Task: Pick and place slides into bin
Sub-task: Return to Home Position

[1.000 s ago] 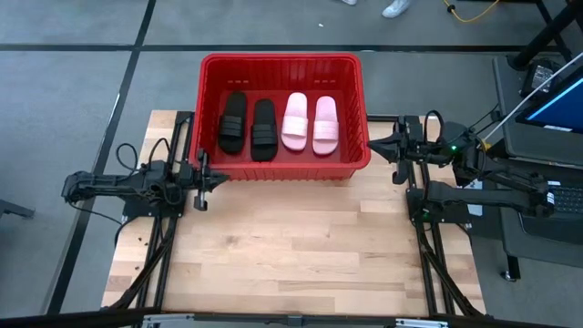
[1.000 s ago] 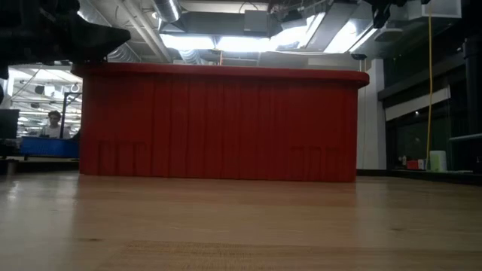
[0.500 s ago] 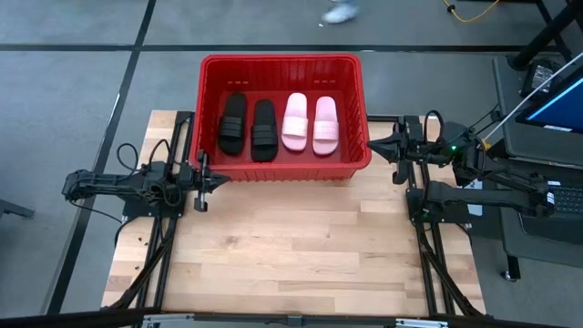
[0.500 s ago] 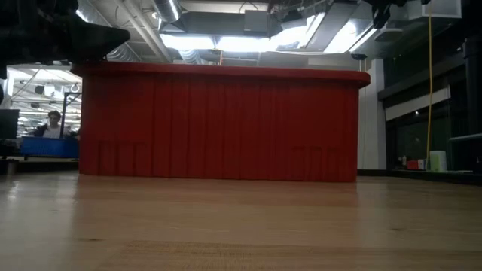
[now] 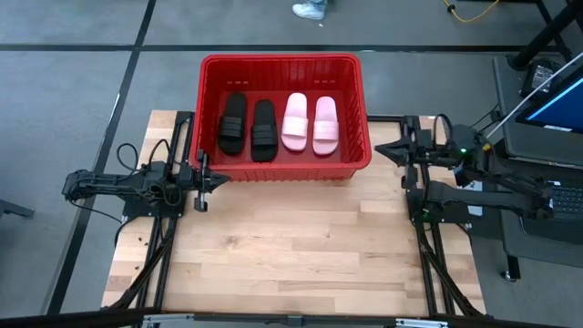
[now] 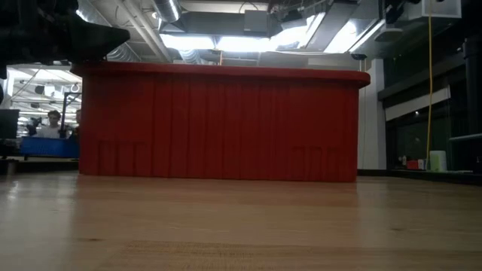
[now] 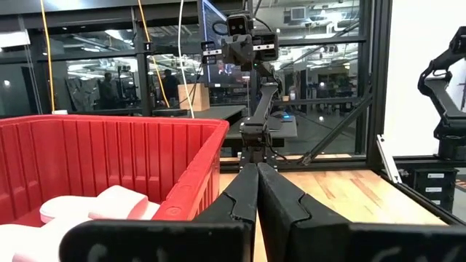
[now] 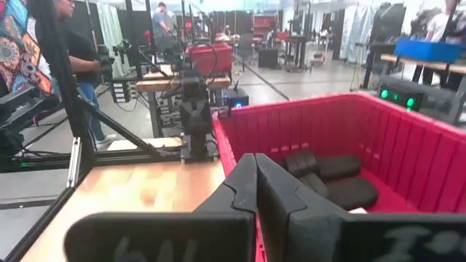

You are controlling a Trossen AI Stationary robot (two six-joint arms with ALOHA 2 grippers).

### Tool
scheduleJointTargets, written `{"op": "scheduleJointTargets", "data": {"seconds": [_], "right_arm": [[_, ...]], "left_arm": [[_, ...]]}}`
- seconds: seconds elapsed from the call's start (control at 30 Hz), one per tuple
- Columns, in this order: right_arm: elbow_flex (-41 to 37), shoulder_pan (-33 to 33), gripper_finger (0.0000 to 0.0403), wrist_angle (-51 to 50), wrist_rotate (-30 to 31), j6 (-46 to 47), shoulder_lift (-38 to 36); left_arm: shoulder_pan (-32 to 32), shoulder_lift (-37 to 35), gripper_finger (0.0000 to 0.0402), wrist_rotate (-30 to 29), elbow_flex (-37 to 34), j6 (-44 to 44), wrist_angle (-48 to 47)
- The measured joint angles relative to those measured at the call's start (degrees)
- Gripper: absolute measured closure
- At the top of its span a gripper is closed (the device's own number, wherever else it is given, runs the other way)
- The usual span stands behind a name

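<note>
One table (image 5: 291, 246): pale wood planks, the near half bare, with dark frame rails along both sides.
Left gripper (image 5: 217, 180): raised over the table's left side, pointing inward, its tip just in front of the bin's near left corner. In the left wrist view its two dark fingers (image 7: 244, 196) are pressed together with nothing between them.
Right gripper (image 5: 379, 148): at the table's right side, pointing inward, its tip just beside the bin's right wall near the front corner. In the right wrist view its fingers (image 8: 240, 182) are closed tip to tip and empty.
Bin (image 5: 281, 60): bright red, on the far middle of the table between the two arms. Its ribbed near wall (image 6: 218, 124) fills the middle of the low view.
Four slides: all lie flat on the bin's floor, side by side in one row.
Black slides: the left pair, the outer one (image 5: 232, 123) angled a little, the inner one (image 5: 263, 129) beside it.
Pink slides: the right pair, one (image 5: 294, 120) next to the inner black one, the other (image 5: 326, 125) nearest the right wall.
Floor (image 5: 73, 82): grey with dark lines, beyond and around the table.
Person: a light shoe (image 5: 310, 9) at the far edge of the high view.
</note>
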Motion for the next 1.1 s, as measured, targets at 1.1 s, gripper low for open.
{"op": "scheduleJointTargets", "data": {"seconds": [1.1], "right_arm": [[-40.34,-0.05,0.0397,21.91,-6.70,9.31,-25.75]], "left_arm": [[0.00,0.02,0.0395,0.09,-0.02,0.04,0.01]]}}
